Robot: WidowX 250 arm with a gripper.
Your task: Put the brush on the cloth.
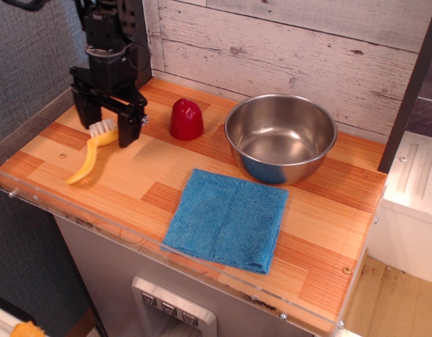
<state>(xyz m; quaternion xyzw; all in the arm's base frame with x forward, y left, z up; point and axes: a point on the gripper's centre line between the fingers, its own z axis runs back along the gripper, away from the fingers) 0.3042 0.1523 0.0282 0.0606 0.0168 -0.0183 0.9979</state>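
observation.image view: gripper [107,128] in upper left of frame, fingers pointing down, astride bristle end of brush [90,152]; jaws spread, whether pads touch brush head cannot tell. Brush handle slants toward lower left, tip near table [131,188] surface. Cloth [227,218] lies flat at centre-bottom, well apart from brush. Steel bowl [280,137] upper right of cloth, red object [186,119] just right of gripper.

Judgement: grasp step. Close squarely on brush head, lift clear, carry right and down, pass below red object, set down mid-cloth.
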